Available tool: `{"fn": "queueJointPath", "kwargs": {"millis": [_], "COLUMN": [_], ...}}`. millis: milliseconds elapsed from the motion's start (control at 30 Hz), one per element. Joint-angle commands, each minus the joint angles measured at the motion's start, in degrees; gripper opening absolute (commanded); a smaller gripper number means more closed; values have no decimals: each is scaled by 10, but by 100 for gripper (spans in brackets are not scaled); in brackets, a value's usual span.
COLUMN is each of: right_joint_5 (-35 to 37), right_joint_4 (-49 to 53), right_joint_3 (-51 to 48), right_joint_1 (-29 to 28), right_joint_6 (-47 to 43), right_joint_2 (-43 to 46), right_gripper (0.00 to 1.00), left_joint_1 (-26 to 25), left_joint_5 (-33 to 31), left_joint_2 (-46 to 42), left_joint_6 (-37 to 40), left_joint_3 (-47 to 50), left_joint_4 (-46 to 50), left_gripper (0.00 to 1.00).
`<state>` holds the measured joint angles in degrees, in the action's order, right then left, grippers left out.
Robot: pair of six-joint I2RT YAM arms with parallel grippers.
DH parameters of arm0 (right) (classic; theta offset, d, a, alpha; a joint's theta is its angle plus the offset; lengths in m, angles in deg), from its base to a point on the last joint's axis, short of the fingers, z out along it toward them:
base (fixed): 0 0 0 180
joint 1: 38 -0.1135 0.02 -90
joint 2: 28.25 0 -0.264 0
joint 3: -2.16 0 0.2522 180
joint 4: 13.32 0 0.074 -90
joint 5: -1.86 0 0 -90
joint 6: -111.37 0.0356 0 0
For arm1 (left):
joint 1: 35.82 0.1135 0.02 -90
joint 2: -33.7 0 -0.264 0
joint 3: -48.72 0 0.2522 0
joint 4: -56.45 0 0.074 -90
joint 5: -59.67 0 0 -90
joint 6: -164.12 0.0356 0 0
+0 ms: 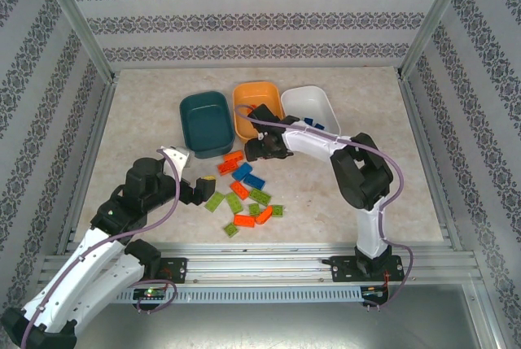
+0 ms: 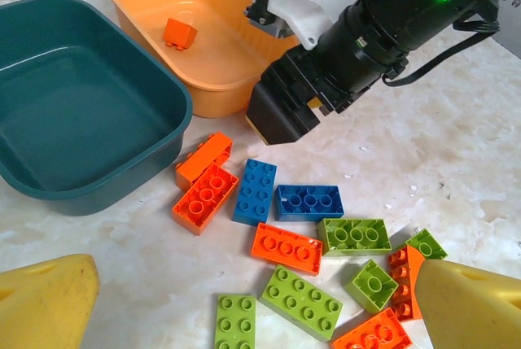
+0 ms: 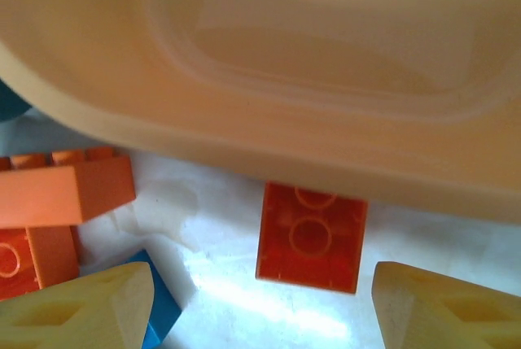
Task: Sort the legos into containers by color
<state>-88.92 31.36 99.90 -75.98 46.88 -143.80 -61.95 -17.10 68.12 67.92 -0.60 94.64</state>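
Lime green, orange-red and blue legos (image 1: 248, 194) lie scattered on the table in front of three tubs: dark teal (image 1: 203, 124), orange (image 1: 259, 105) and white (image 1: 309, 109). One orange brick (image 2: 179, 33) lies in the orange tub (image 2: 203, 56); blue pieces (image 1: 312, 121) lie in the white one. My right gripper (image 3: 264, 308) is open, low over an upturned orange-red brick (image 3: 311, 237) that lies against the orange tub's front wall (image 3: 326, 80). My left gripper (image 2: 260, 316) is open high up beside the left edge of the pile, holding nothing.
The right arm's black wrist (image 2: 326, 64) reaches across the front of the orange tub. An orange brick (image 3: 65, 190) and a blue brick (image 3: 155, 308) lie just left of the right fingers. Metal frame rails (image 1: 89, 56) and patterned walls border the table.
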Motion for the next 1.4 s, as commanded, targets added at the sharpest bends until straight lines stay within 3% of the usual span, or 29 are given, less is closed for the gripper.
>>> {"fn": "queueJointPath", "kwargs": {"millis": [0,367,700,1367], "right_joint_5": [21,31,28,17], "right_joint_4": [19,20,10,-41], "right_joint_3": [24,33,16,-123], "right_joint_1": [9,12,14,13], "right_joint_6": [-6,-5,-1,31], "right_joint_2": [-21,-53,-41,86], "right_gripper": [69,60,45,35], "left_joint_1": [0,1,0,0], "left_joint_5": [10,23,22,26], "left_joint_2": [-4,-6,-6,-9], "left_joint_6": [12,9,9,7], "left_joint_3": [-4,-3,-1,0], "left_joint_4": [2,-3,-4,-5], "left_gripper": [100,100,100,100]}}
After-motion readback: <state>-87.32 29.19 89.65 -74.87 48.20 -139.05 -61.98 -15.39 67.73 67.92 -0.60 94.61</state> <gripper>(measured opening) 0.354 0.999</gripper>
